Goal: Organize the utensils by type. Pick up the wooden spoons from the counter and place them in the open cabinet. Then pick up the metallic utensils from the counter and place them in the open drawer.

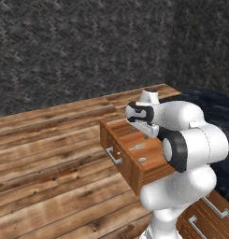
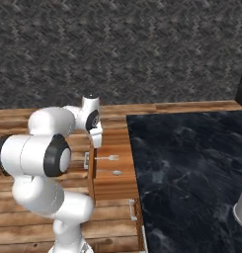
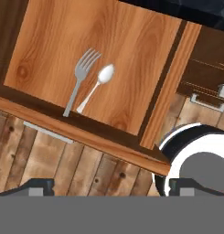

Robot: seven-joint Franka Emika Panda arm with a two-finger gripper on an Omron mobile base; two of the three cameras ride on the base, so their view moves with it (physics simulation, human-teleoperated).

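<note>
Dark woven walls and plank flooring surround the black counter (image 2: 191, 168), with the open drawer (image 3: 131, 59) pulled out below the hand (image 3: 104, 188). Hand's spread wide, holding nothing, hovering above the drawer. A metal spoon (image 3: 96, 87) and fork (image 3: 79, 80) already lie inside, side by side, handles toward the drawer front. Metal step looks done; can't tell about the wooden spoons.

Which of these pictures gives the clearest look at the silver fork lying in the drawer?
The hand view: it looks straight down into the open drawer, so the fork shows tines and handle, beside a spoon. Both base views show only small pale shapes on the drawer floor, harder to tell apart.
</note>
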